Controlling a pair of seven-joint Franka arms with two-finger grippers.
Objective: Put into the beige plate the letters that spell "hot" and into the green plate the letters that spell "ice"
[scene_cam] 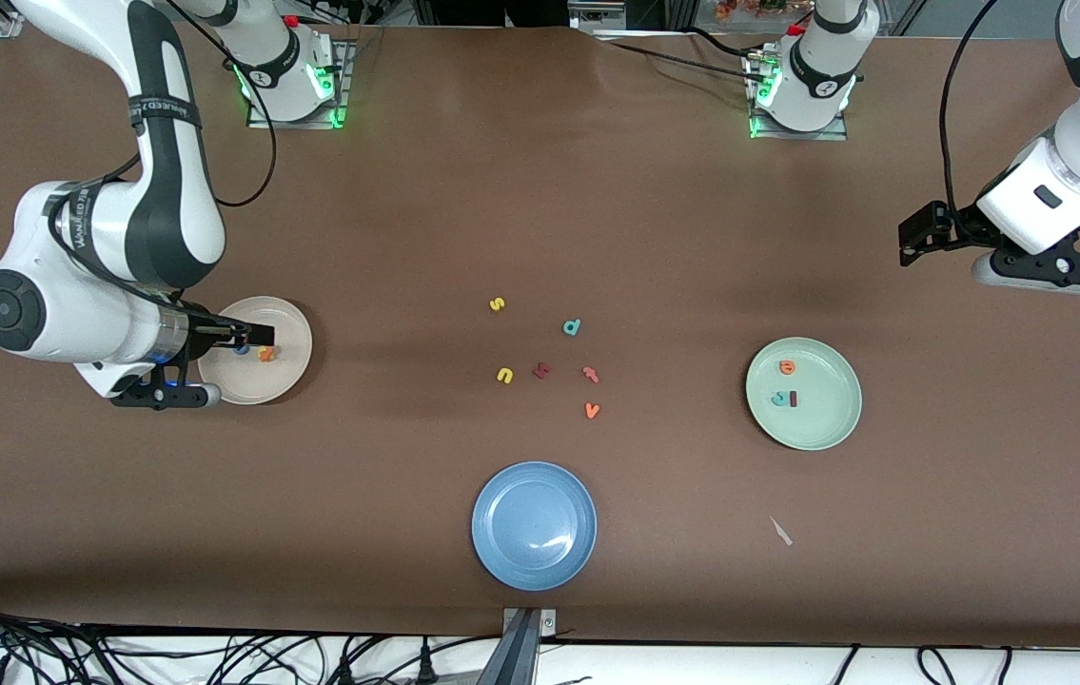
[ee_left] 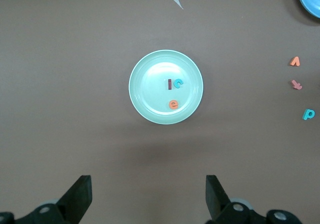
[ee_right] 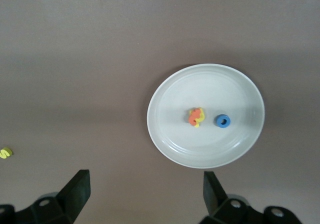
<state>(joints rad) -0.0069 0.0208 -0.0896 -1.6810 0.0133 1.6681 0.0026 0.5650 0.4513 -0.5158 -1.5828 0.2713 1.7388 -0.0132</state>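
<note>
Table [scene_cam: 540, 190]: brown surface, both plates loaded. Beige plate [scene_cam: 287, 328] sits near the edge at the right arm's end of the table; right wrist view shows it holding the blue o [ee_right: 222, 121] and, just beside it, the orange t [ee_right: 192, 117] with the yellow h [ee_right: 199, 116], these two touching or overlapping in one clump. Green plate [scene_cam: 825, 423] lies toward the left arm's end of the table and holds the orange e [ee_left: 173, 104], the teal c [ee_left: 178, 83] and the dark red i [ee_left: 170, 84], c and i side by side, e a little apart. Judgement: both words appear delivered, so the sorting looks complete; nothing seems left but to clear the arms. Blue plate [scene_cam: 534, 524] near the table edge closest to the front camera, with nothing seen in it. Right gripper [scene_cam: 216, 342] hangs over the beige plate, jaws wide, nothing between them. Left gripper [scene_cam: 1025, 262] is up over bare table close to the edge at the left arm's end, jaws wide and holding nothing; this arm waits. Leftover letters at mid-table: yellow s [scene_cam: 497, 304], teal d [scene_cam: 572, 327], yellow u [scene_cam: 504, 376], dark red k [scene_cam: 541, 370], reddish-pink t-like letter [scene_cam: 590, 374], orange v [scene_cam: 592, 410]. Writing: lettering on the right arm's bands, too small to read with confidence
</note>
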